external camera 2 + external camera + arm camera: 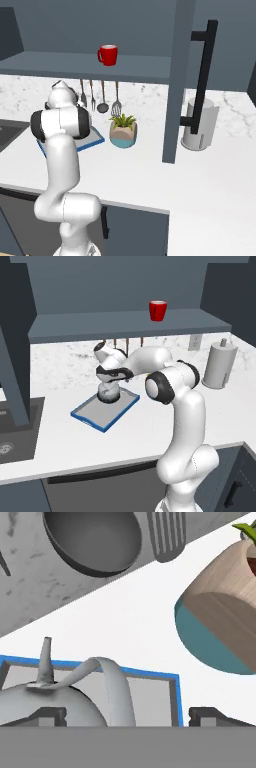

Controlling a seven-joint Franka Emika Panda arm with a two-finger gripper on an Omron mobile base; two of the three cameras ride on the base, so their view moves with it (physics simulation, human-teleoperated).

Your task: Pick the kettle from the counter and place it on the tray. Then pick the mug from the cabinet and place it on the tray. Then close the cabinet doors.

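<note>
The grey-silver kettle stands on the blue-rimmed tray on the white counter. My gripper hangs right over the kettle and is open. In the hand view the fingertips stand wide apart, and the kettle's thin arched handle rises between them, untouched, near the tray's rim. The red mug stands upright on the shelf of the open cabinet; the right base view shows the mug too. One cabinet door hangs open at the right, another door at the left.
A teal-and-tan plant pot stands just right of the tray. Utensils hang on the wall behind. A tall grey cylinder stands at the right, and the dark sink lies at the left.
</note>
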